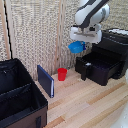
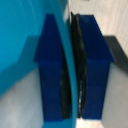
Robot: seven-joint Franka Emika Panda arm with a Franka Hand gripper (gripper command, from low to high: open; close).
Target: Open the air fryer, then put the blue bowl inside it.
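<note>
No lettering, brand mark, number or sign can be read in either view. The air fryer [image 1: 106, 60] shows mostly plain glossy black faces, and nothing legible appears on the front of its drawer. The blue bowl [image 1: 76, 47], the red cup [image 1: 62, 74], the dark-blue panel [image 1: 45, 80] and the black fabric case [image 1: 20, 97] likewise carry no visible print. The white and black robot arm [image 1: 90, 15] shows no readable marking at this resolution, and the wrist view is too blurred for any text.
</note>
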